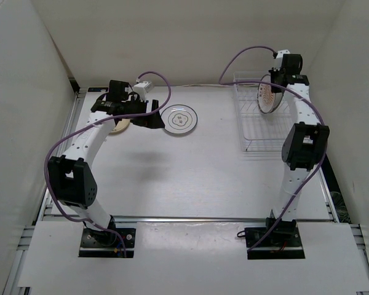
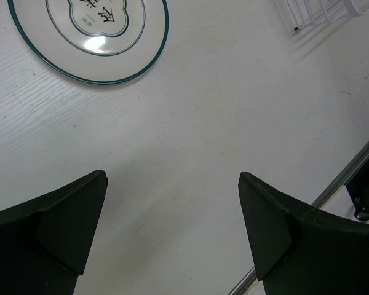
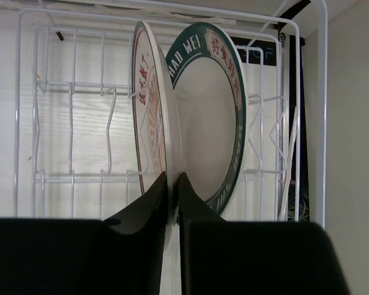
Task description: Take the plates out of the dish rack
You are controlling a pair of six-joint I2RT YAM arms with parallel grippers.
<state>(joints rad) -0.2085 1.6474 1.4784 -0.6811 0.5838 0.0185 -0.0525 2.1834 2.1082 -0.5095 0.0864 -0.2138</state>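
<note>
The white wire dish rack (image 1: 261, 126) stands at the back right. Two plates stand on edge in it. My right gripper (image 3: 172, 178) is shut on the rim of the orange-red patterned plate (image 3: 149, 110), which also shows in the top view (image 1: 267, 98). The plate with the dark blue-green rim (image 3: 212, 117) stands just behind it. A white plate with thin dark rings (image 1: 179, 118) lies flat on the table and shows in the left wrist view (image 2: 89, 37). The small tan plate (image 1: 119, 126) lies under my left arm. My left gripper (image 2: 172, 203) is open and empty above bare table.
A white box with a cable (image 1: 142, 88) is mounted on my left gripper. A corner of the rack (image 2: 320, 12) shows in the left wrist view. The table's metal edge rail (image 2: 350, 172) runs at the right there. White walls enclose the table.
</note>
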